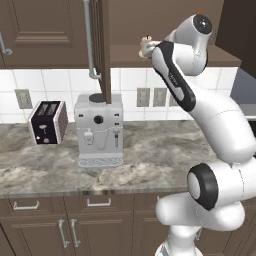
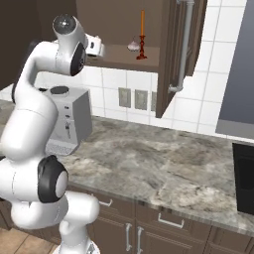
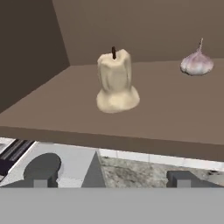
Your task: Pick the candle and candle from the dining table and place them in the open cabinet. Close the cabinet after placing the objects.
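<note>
The short cream candle (image 3: pixel 116 81) stands upright on the shelf (image 3: pixel 170 113) of the open dark brown cabinet (image 2: pixel 111 20), just in front of my gripper (image 3: pixel 113 179). My fingertips (image 3: pixel 41 179) are spread wide with nothing between them, level with the shelf's front edge. The thin orange taper candle (image 2: pixel 142 34) in its red holder stands further right on the same shelf. From the right base view my gripper (image 2: pixel 98 47) sits at the shelf's left end. The cabinet door (image 2: pixel 171 59) hangs open, its long silver handle (image 2: pixel 184 44) facing out.
A garlic bulb (image 3: pixel 197 63) lies on the shelf between the two candles. Below the cabinet, a silver coffee machine (image 1: pixel 99 130) and a toaster (image 1: pixel 47 121) stand on the marbled counter (image 1: pixel 165 155). A dark appliance (image 2: pixel 244 178) sits at the far right.
</note>
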